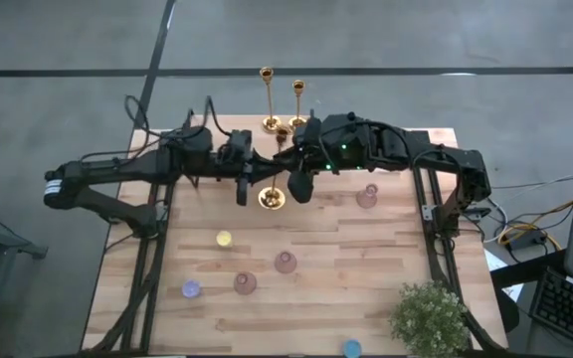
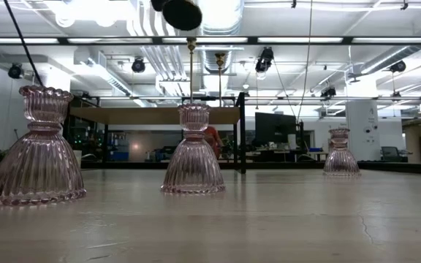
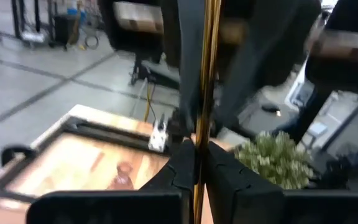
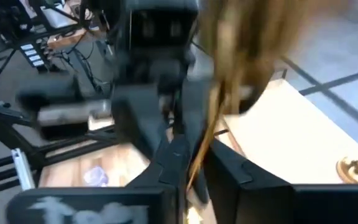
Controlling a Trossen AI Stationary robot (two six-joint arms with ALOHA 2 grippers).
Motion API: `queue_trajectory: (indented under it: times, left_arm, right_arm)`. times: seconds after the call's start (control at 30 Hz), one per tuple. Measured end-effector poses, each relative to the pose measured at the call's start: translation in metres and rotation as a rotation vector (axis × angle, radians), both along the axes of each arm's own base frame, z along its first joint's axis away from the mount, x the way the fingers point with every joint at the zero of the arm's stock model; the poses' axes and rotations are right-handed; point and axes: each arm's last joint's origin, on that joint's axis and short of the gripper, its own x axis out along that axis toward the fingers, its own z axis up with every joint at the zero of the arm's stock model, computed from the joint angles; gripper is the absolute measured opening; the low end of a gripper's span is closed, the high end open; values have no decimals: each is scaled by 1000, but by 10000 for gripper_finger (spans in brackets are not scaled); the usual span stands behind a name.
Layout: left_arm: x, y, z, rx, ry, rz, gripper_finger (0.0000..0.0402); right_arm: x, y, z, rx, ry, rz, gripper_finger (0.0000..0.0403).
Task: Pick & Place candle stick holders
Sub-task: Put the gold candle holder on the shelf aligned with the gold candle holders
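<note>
- Near the far middle of the wooden table (image 1: pixel 386 249), both arms are seen crowded over one gold candlestick (image 1: pixel 272 197); in the high view its round flared base, lower stem and top cup are exposed, and only the middle of its stem is covered by the arms.
- Its thin gold stem (image 3: pixel 205 93) is shown in the left wrist view clamped between the left gripper (image 3: pixel 196 168) fingers, which are closed tight on it.
- The same stem (image 4: pixel 205 143) is seen in the right wrist view passing slantwise between the right gripper (image 4: pixel 188 171) fingers, which are drawn in around it (the picture is heavily smeared, so actual contact cannot be confirmed).
- The base is lifted off the table.
- Two more candle stick holders (image 1: pixel 267 99) (image 1: pixel 297 103) are seen at the far edge, upright, each shiny gold with a thin tall stem and a small top cup; the base of the second one is visible beside the right arm.
- In the low view only thin gold stems (image 2: pixel 191 69) are made out behind the pink ribbed glass holders (image 2: pixel 193 150).
- A small yellow candle (image 1: pixel 224 239) lies well apart, nearer the front.
- A potted plant (image 1: pixel 429 316) is cut off at the front right corner.
</note>
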Motion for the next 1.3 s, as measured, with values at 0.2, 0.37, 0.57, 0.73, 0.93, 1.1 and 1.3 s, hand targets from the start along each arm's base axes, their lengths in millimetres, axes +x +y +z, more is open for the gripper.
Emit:
queue_trajectory:
  times: [0.2, 0.37, 0.57, 0.73, 0.93, 1.1, 1.3]
  left_arm:
    - [-13, 3, 8, 12, -28, 31, 26]
    - [-29, 7, 16, 37, -44, 113, 23]
    - [-49, 16, 20, 60, -24, 267, 26]
    - [-67, 24, 20, 95, 39, 458, 26]
    - [-87, 32, 23, 142, 69, 707, 27]
    - [-92, 47, 21, 196, 115, 818, 26]
    - [-90, 72, 13, 185, 156, 906, 28]
  right_arm:
    - [-2, 1, 1, 41, -6, -6, 124]
    - [-7, 4, -1, 54, 46, -4, 175]
    - [-13, 10, -3, 52, 93, 12, 210]
    - [-14, 11, -3, 30, 105, 20, 216]
    - [-14, 11, -3, 7, 108, 30, 215]
    - [-15, 11, -3, 7, 106, 30, 215]
    - [-15, 11, -3, 3, 106, 32, 212]
